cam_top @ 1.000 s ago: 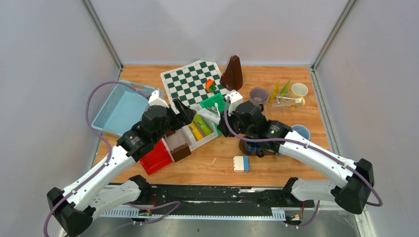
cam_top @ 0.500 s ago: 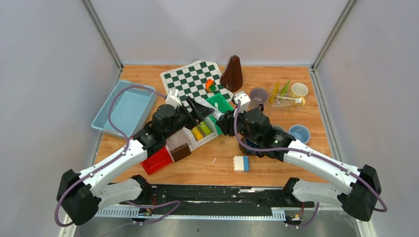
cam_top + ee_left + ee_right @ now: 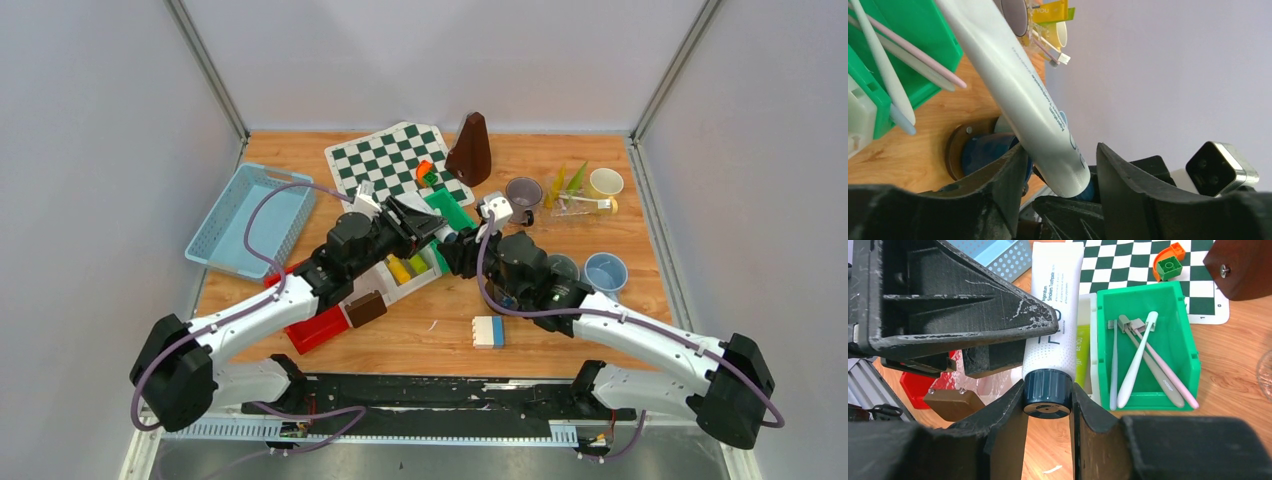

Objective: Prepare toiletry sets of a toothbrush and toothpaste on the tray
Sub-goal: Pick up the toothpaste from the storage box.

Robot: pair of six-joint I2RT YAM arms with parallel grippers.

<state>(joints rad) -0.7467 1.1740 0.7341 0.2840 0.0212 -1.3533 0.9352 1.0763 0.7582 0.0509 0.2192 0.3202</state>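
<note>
The right fingers (image 3: 1048, 387) are clenched on the dark cap of the white toothpaste tube (image 3: 1055, 315), holding it in the air near the green bin (image 3: 1148, 292) of toothbrushes (image 3: 1135, 360). The left fingers (image 3: 1060, 150) straddle its body, released, with one side apart from it. Should the right let go before the left bites, the smooth tube would likely slip and drop onto the table (image 3: 420, 345).
</note>
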